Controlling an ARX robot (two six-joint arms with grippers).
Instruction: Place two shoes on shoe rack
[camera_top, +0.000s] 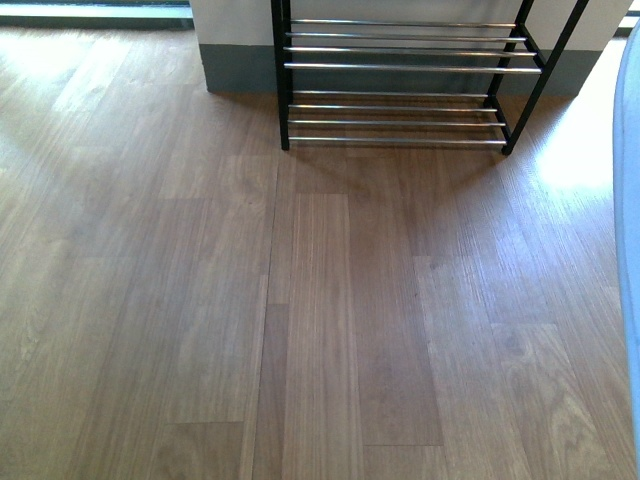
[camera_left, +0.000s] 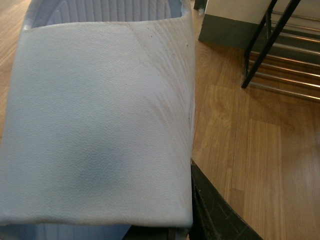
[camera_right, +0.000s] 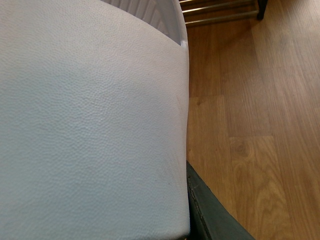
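Up close under the left wrist camera, a pale blue slide (camera_left: 100, 125) fills most of the picture, with its pebbled strap facing the lens and the ribbed footbed showing past the strap's far edge. Of the left hand (camera_left: 205, 195) only one dark finger shows, lying along the slide's side. The other finger is hidden, but the hand is closed. The shoe rack (camera_left: 280, 65) stands apart from this slide, with wooden floor (camera_left: 250, 150) between them. In the front view the rack stands at the far middle of the floor against a wall with a grey base (camera_top: 240, 70). A blurred pale blue strip (camera_top: 630, 250) runs down the right edge. In the right wrist view the other slide (camera_right: 90, 125) likewise crowds the lens, and one dark finger of the right hand (camera_right: 207, 205) lies beside its edge. That hand is closed too. A corner of the rack shows beyond, apart from it.
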